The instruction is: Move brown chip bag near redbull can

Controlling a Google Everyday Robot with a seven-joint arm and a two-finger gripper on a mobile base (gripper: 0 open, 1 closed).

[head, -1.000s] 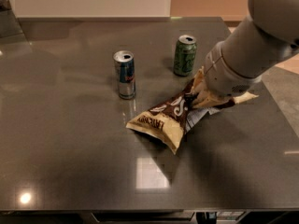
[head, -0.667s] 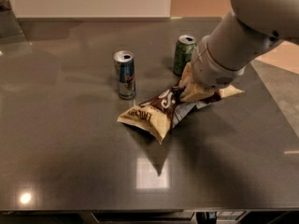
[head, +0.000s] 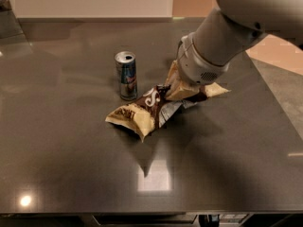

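Observation:
The brown chip bag [head: 142, 113] is crumpled, with cream-yellow ends and white script. It hangs tilted, its left end low over the dark table [head: 66, 155]. My gripper [head: 181, 90] is opening at the bag's right end, just under the big grey arm [head: 213, 46]. The redbull can [head: 126, 75] stands upright just left of and behind the bag, a small gap away from it.
The green can from before is hidden behind my arm. The table's right edge runs diagonally at the far right, with floor beyond it. A light wall stands behind the table's back edge.
My arm has carried the brown chip bag to the left, closer to the redbull can. The green can has gone out of sight behind the arm.

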